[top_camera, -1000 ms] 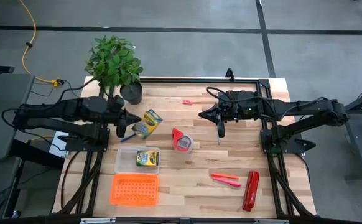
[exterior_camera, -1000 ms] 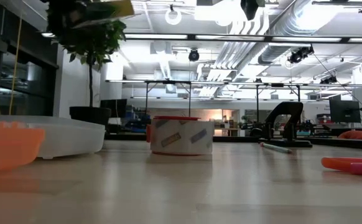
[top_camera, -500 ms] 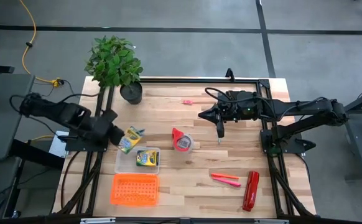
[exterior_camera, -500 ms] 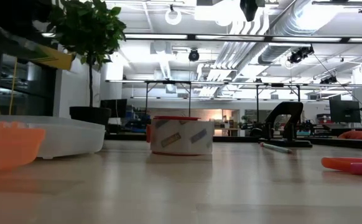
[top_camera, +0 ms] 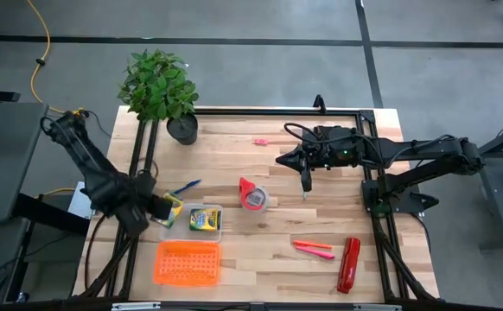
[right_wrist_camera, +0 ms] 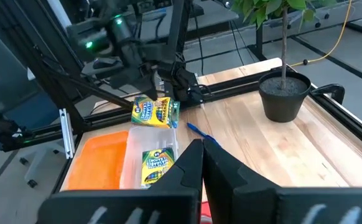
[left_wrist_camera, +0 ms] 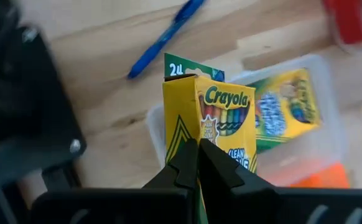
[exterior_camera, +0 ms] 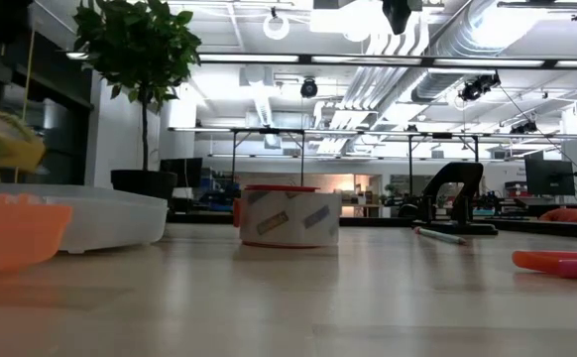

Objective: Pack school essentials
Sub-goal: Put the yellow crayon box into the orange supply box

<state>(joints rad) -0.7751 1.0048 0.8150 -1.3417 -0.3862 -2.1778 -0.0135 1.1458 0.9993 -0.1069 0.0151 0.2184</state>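
Yellow crayon box | clamped, left end effector | above clear tray

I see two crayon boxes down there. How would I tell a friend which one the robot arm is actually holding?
Start at the potted plant in the table's far left corner and come toward the near edge to the clear plastic tray. One crayon box lies flat inside it. The held crayon box hangs above the tray's left edge, pinched upright in the left gripper.
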